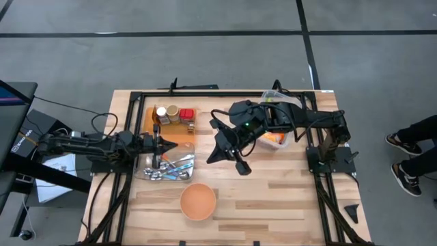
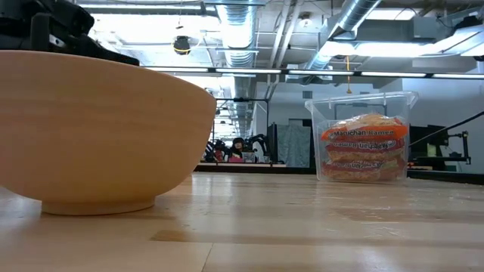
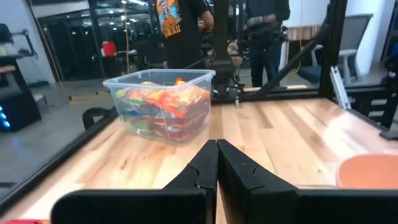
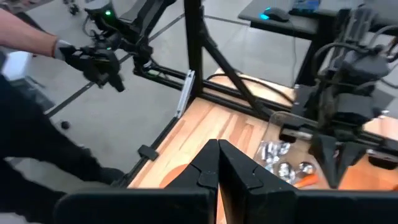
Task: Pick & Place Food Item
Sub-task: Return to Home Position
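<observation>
A clear bin of orange ramen packets stands on the table's far right part, largely under my right arm in the high view. An orange bowl sits on its base near the front edge, and it fills the left of the low view. My left gripper is shut and empty, level over the orange tray at the left. My right gripper is shut and empty, held high over the table's middle, pointing toward the left arm.
The tray holds small jars at its far end and several metal utensils at its near end. A black frame rail edges the table. A person's hand holds a device beyond the table. Bare wood lies right of the bowl.
</observation>
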Tool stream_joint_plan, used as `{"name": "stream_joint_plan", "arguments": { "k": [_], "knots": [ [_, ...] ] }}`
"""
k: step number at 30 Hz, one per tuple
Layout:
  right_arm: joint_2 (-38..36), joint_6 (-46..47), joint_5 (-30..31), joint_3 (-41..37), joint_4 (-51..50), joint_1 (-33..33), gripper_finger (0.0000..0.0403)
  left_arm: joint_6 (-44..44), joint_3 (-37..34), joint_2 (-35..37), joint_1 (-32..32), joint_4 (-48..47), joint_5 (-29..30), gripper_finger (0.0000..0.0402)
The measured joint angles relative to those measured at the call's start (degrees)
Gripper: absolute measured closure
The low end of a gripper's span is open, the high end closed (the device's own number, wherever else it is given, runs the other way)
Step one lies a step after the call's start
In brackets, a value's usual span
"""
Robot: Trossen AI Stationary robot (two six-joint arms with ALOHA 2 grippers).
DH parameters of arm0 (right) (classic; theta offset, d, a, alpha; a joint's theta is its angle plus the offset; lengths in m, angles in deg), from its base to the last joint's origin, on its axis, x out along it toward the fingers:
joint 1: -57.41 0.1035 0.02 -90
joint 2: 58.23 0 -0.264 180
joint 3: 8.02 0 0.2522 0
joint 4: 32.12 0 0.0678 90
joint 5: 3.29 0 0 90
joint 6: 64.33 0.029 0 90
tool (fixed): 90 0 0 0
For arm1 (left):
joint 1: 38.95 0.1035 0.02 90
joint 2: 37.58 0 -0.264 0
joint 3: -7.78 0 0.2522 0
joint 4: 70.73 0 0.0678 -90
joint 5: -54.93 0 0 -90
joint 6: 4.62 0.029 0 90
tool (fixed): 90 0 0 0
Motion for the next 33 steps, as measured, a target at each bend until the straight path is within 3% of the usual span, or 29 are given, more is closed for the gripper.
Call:
{"name": "stream_joint_plan", "arguments": {
  "k": [9,17,23,25,27,33],
  "knots": [
    [-0.71,0.59,-1.23,0.02,0.76,-3.06,0.0403,-1.34,0.00,0.00,0.00,0.03,0.00,0.0402],
    [3.25,1.88,3.31,0.16,6.41,-2.61,0.0403,-1.36,0.00,0.00,0.00,0.00,0.02,0.0402],
    [5.34,-1.15,4.24,-1.85,-1.74,-2.09,0.0403,-1.38,0.00,0.04,0.00,0.06,0.00,0.0402],
    [1.03,-2.32,4.31,-7.36,-1.35,-1.05,0.0403,-1.38,0.00,0.06,0.00,0.16,0.01,0.0402],
    [-5.40,-1.99,4.03,-15.65,6.95,-0.19,0.0403,-1.38,0.00,0.04,0.00,0.25,0.00,0.0402],
    [-26.12,5.25,9.22,-48.25,30.65,0.22,0.0403,-1.38,0.00,0.04,0.00,0.49,0.00,0.0401]
  ]
}}
